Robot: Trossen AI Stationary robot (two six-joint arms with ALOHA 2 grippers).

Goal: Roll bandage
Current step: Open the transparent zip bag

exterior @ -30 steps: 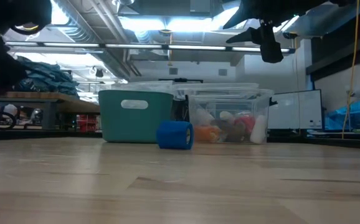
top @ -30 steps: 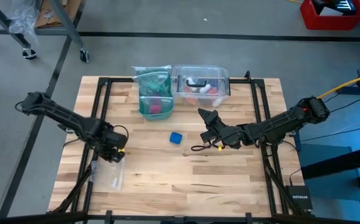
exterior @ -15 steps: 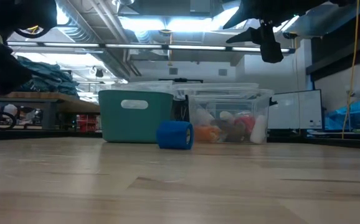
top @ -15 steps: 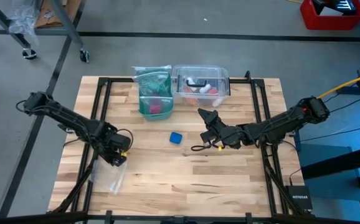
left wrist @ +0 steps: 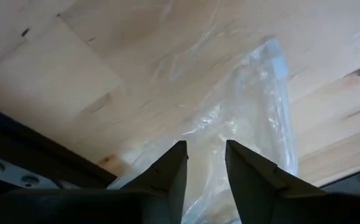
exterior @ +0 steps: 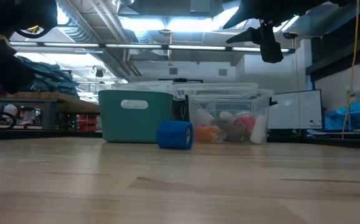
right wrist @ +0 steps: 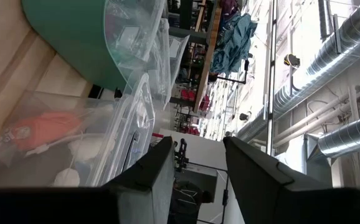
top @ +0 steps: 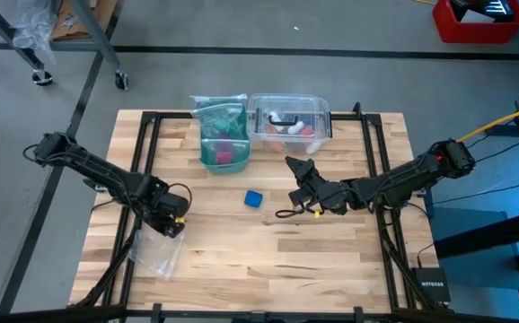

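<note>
Both grippers hold apart; left gripper (top: 171, 224) has shifted over the zip bag (top: 158, 254), bandage (top: 254, 198) unmoved.

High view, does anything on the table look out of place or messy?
Mostly tidy. The clear plastic bag lies crumpled at the table's left edge under the left gripper. The bandage sits rolled mid-table.
</note>
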